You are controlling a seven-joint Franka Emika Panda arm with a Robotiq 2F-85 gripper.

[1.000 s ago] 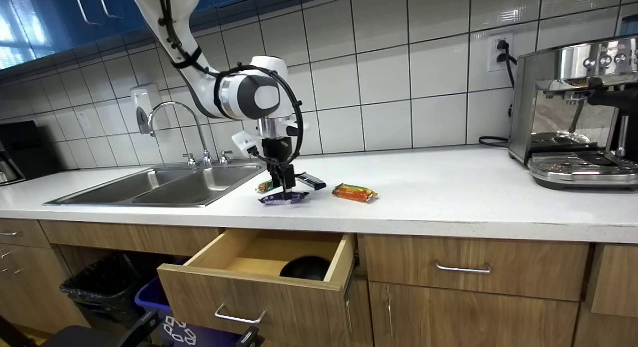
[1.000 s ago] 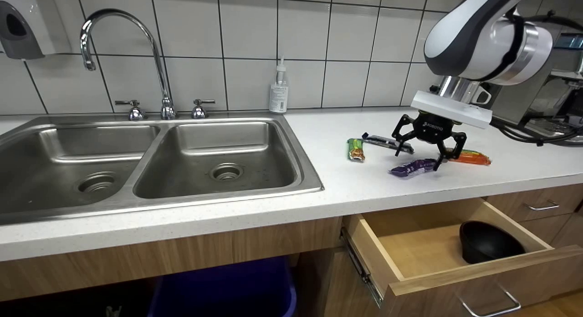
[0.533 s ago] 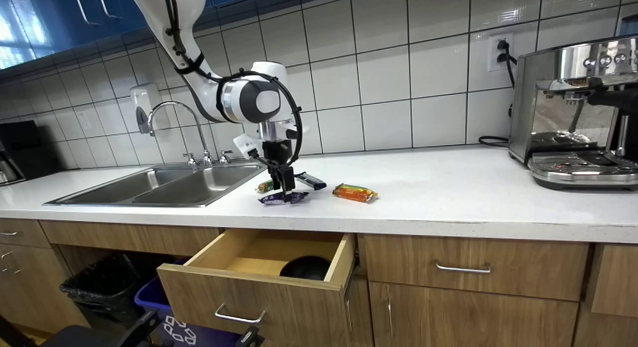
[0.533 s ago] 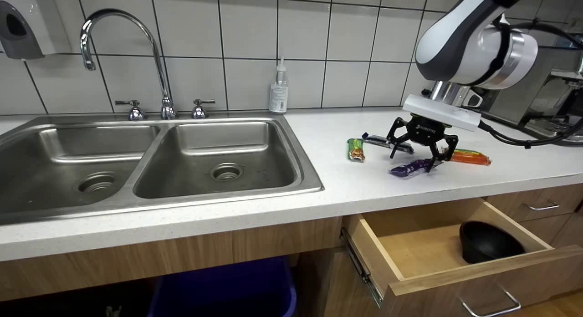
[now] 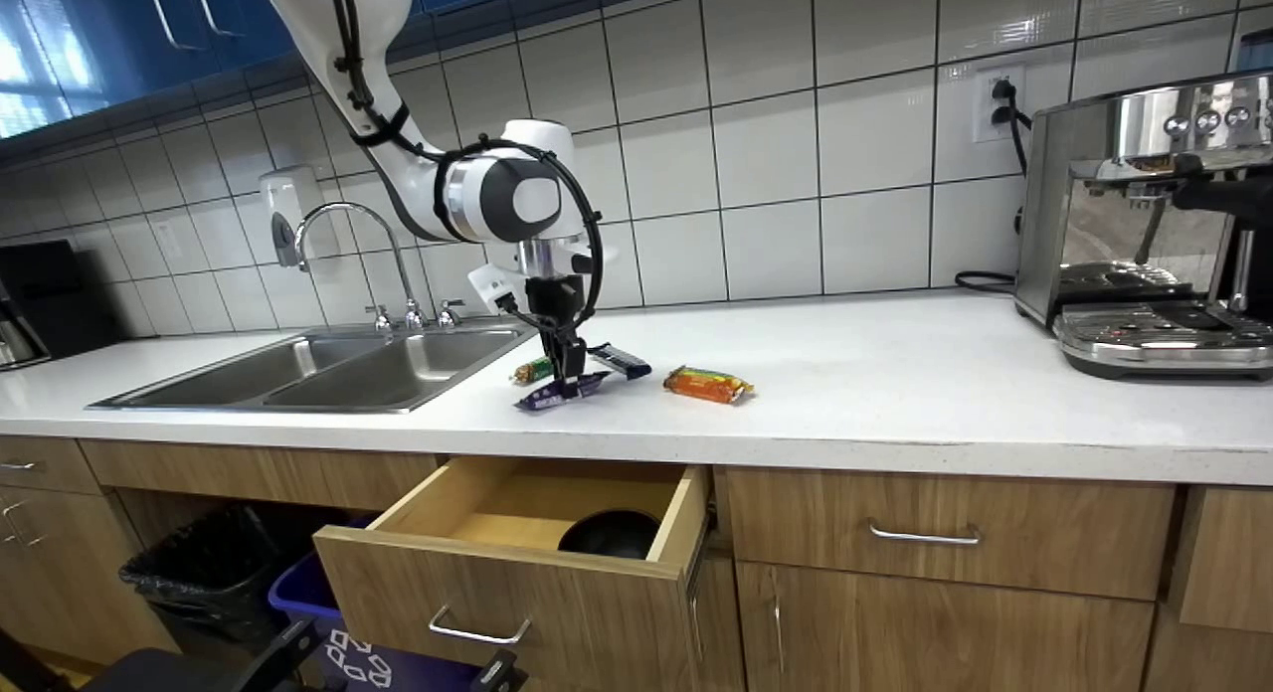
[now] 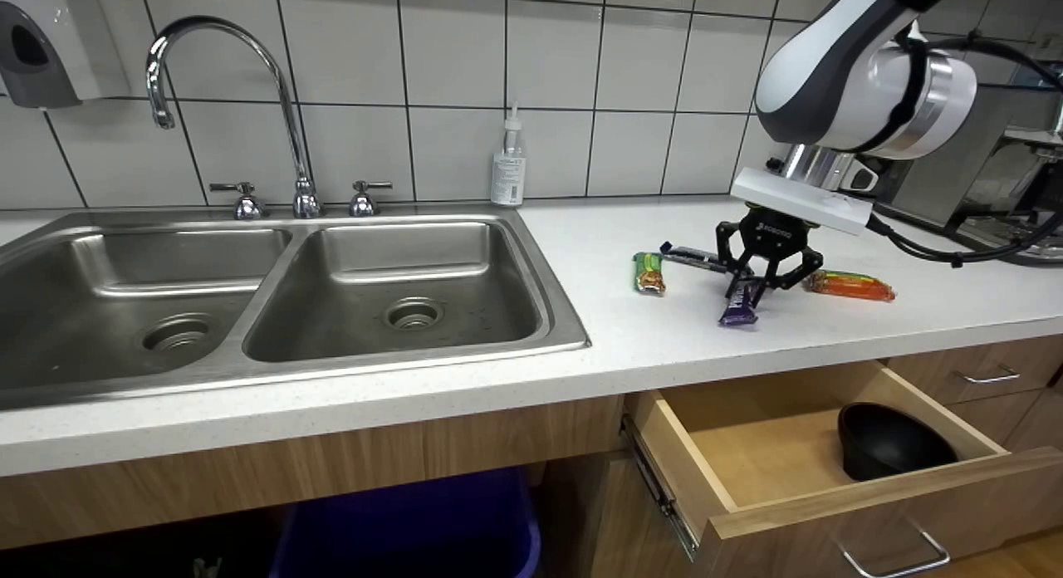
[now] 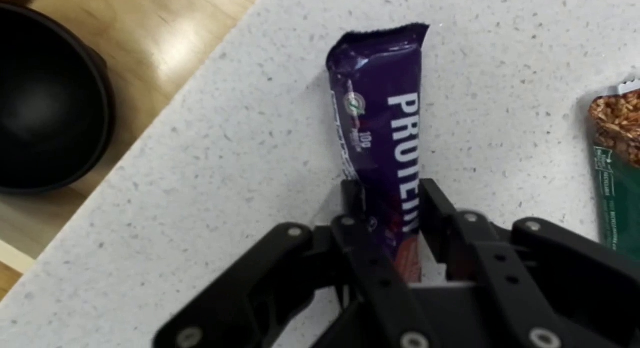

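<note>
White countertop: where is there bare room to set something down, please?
Widest patch: the countertop between the orange bar and the coffee machine. Smaller: between the sink and the green bar. Crowded: around the gripper, closed on the purple bar, with the dark bar close by.

The protein bar [image 7: 382, 138] is deep purple, chunky white lettering, bit of reddish orange too. The gripper [image 7: 390, 198] is mostly black. Green wrapper [image 6: 649, 273] on the left has a brown granola patch, orange wrapper [image 6: 855, 286] on the right has yellow and green bits. Counter [image 7: 210, 198] is white with grey specks, bowl [image 6: 893, 445] black, drawer front [image 5: 557, 593] brown woodgrain, wall tiles [image 5: 766, 145] off-white with dark lines.
</note>
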